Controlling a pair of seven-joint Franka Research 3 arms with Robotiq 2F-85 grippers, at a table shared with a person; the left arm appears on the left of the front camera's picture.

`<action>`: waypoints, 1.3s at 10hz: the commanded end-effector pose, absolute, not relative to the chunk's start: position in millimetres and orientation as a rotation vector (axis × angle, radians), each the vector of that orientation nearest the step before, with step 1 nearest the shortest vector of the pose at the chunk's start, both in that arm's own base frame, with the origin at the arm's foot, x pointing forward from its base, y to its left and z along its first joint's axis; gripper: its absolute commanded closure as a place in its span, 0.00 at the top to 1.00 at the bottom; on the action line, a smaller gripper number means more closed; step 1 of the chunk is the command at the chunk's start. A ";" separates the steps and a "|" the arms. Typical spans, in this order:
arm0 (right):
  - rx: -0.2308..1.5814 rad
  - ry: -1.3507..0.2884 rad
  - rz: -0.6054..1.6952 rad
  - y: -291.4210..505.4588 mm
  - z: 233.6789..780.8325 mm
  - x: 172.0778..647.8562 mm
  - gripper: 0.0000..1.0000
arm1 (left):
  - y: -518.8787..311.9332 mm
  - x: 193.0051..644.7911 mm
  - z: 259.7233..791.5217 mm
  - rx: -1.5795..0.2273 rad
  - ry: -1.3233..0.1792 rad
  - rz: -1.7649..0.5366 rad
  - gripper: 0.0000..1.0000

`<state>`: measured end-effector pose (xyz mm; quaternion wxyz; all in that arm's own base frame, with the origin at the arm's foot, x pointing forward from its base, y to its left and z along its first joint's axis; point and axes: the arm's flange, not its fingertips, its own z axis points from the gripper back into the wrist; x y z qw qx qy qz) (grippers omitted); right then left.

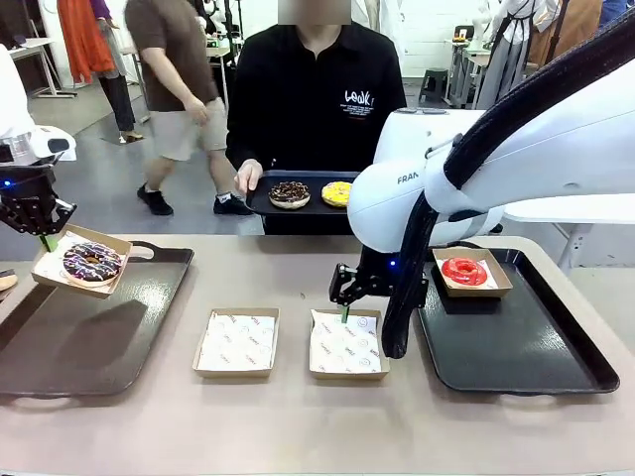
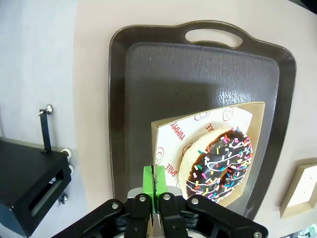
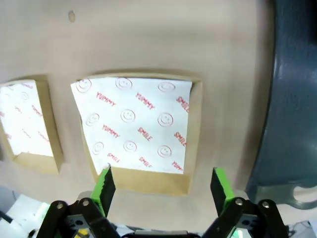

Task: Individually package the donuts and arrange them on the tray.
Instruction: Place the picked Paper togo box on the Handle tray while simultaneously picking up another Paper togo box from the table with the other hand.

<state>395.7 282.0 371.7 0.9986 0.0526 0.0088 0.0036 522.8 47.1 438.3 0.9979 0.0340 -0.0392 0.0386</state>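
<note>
My left gripper [image 1: 45, 239] is shut on the rim of a cardboard box [image 1: 60, 260] that holds the dark purple sprinkled donut [image 1: 91, 263]. It hangs tilted over the far left part of the left tray [image 1: 119, 342]. In the left wrist view, the gripper [image 2: 154, 181] pinches the box [image 2: 171, 131] beside the donut [image 2: 223, 163]. My right gripper [image 1: 344, 313] stands open just above an empty paper-lined box [image 1: 347, 347], with nothing between its fingers [image 3: 105, 182]. The red donut [image 1: 464, 270] sits boxed on the right tray [image 1: 516, 347]. The person holds a small black tray [image 1: 260, 204] with a chocolate donut [image 1: 289, 193] and a yellow donut [image 1: 337, 193].
A second empty lined box [image 1: 236, 342] lies left of the first, also seen in the right wrist view [image 3: 25, 124]. The right tray's edge [image 3: 297, 99] runs close beside the open box [image 3: 136, 126]. Bare table lies along the near edge. People walk behind the person.
</note>
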 end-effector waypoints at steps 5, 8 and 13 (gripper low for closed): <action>0.105 0.018 0.007 282.0 371.7 395.7 1.00 | 46.0 522.0 438.2 0.071 -0.074 0.085 0.01; 0.038 -0.002 -0.106 278.6 354.9 393.1 1.00 | 45.9 529.2 435.9 0.056 -0.056 0.035 0.01; 0.050 -0.028 -0.105 269.5 336.8 390.8 1.00 | 44.8 552.7 425.9 0.021 -0.053 0.057 0.01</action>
